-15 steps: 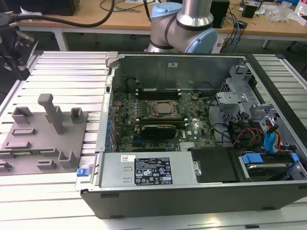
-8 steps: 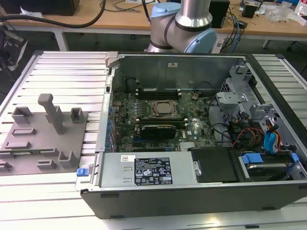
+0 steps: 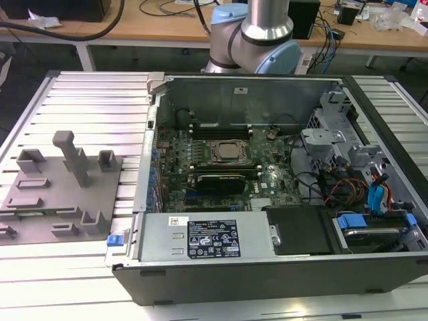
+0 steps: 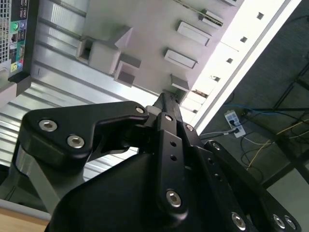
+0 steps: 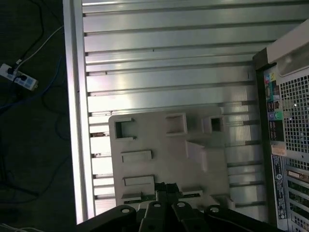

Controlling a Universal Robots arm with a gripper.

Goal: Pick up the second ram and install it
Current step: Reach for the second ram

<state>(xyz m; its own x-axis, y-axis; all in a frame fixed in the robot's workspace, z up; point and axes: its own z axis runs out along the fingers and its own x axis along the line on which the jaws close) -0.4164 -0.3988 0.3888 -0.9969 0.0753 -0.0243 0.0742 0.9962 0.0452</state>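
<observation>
the second ram (image 3: 30,214) lies in the grey plate's (image 3: 107,200) front slot, long side running left to right in the exterior view. the gripper (image 5: 166,187) hangs over it, squeezed closed, holding nothing.

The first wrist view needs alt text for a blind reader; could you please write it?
The shut gripper hangs above a grey fixture plate with raised blocks and slots. The plate lies on a slatted metal table beside a computer case, seen from its rear panel.
</observation>
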